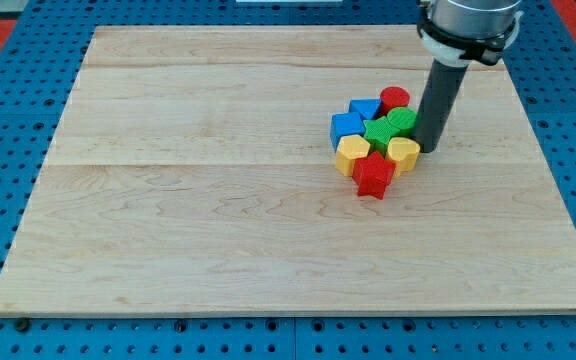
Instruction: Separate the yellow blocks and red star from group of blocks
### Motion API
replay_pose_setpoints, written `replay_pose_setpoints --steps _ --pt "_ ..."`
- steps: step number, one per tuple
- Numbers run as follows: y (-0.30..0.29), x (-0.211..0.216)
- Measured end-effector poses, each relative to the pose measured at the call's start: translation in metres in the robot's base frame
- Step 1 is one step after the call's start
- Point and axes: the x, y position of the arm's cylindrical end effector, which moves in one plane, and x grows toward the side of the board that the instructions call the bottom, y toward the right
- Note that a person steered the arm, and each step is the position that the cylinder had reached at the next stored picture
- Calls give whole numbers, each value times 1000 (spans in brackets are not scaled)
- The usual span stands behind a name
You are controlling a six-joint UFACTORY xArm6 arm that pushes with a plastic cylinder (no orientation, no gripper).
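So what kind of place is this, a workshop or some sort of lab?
Most likely a robotics lab bench. A wooden board lies on a blue perforated base, and my tip touches the right side of a cluster of small blocks, beside the yellow heart.

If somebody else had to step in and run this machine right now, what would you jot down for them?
My tip: at the group's right edge, right beside the yellow heart, next to the green blocks.
Job's blocks: yellow heart, yellow block and red star sit along the group's bottom edge, packed against the green and blue blocks. A red round block sits at the top.
Done: nothing separated.
Left: push both yellows and the star clear of the group.
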Motion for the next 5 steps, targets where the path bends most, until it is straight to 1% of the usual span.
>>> replay_pose_setpoints --steps 1,2,3,4,5 --pt "-36 0" --pt "-53 0" --pt "-54 0" --pt "-54 9" --pt "-51 34"
